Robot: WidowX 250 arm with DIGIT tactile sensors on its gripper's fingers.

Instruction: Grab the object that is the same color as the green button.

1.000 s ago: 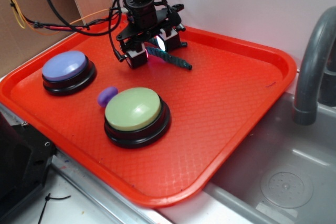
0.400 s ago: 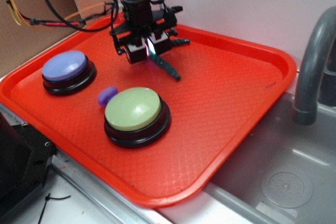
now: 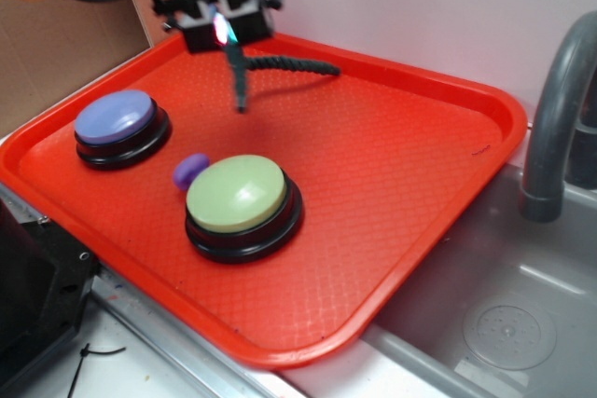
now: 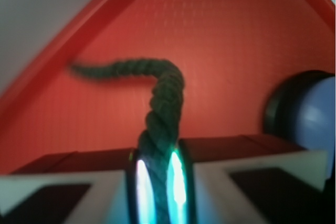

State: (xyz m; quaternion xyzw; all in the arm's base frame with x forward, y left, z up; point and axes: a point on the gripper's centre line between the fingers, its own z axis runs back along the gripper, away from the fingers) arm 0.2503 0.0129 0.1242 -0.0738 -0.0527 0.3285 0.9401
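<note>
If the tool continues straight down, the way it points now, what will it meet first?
Most likely the bare floor of the red tray. The tool points down, shut on the green rope, whose hanging end would touch the tray first. Both buttons seem off to the side, though depth is unclear.

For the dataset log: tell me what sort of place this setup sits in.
Probably a kitchen-style sink counter used as a robot test bench: a grey faucet over a steel sink basin, a red tray beside it, cardboard and loose wiring behind.
</note>
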